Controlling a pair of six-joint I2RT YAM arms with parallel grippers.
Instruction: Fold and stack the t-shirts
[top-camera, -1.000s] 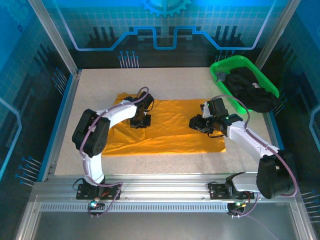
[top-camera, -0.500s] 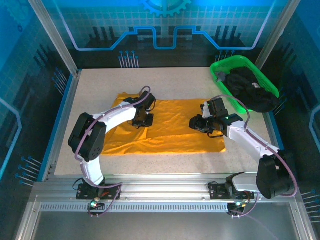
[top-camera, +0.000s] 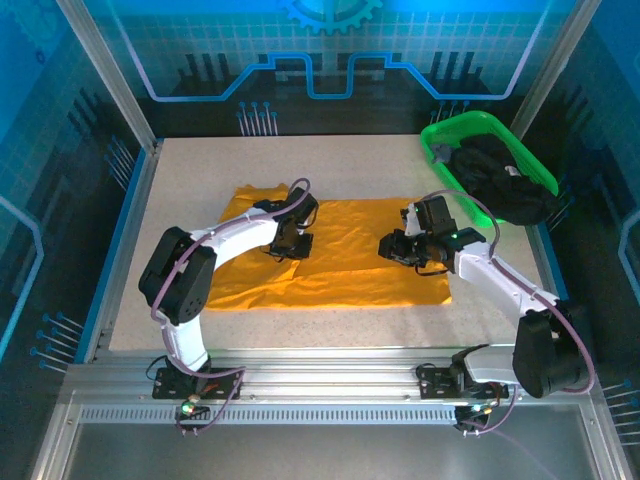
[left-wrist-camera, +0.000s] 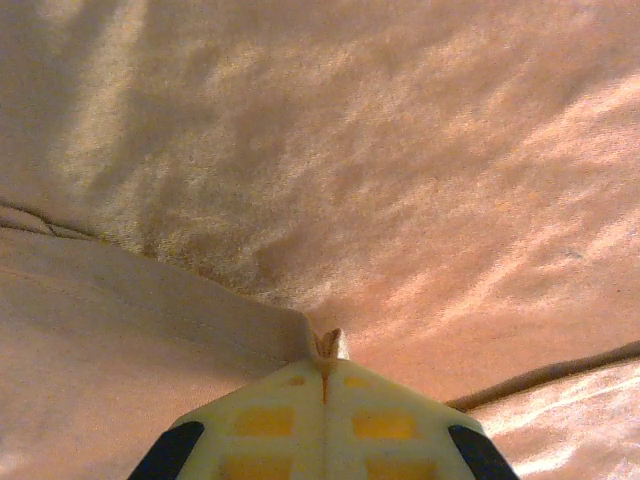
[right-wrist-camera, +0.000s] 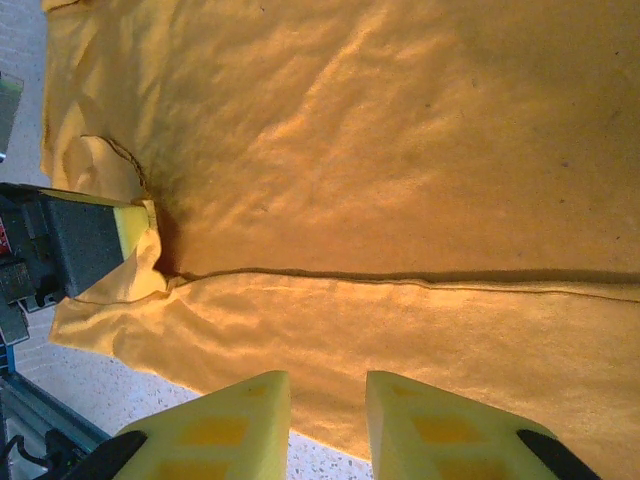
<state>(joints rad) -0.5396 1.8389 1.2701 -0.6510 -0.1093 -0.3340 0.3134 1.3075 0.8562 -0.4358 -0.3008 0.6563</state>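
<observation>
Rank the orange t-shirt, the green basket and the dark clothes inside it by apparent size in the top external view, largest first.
1. orange t-shirt
2. green basket
3. dark clothes, which nearly fill the basket, so these two are close.

Overhead, the worktop (top-camera: 190, 170) was evenly lit, cool blue glow off the back panels (top-camera: 420, 50), corners dark. Left wrist view came through dim, reddish and grainy, the left pincer (left-wrist-camera: 327, 345) soft up close. Right wrist view was brighter, dark shadow running along the fold of the t-shirt (right-wrist-camera: 400, 150).
</observation>
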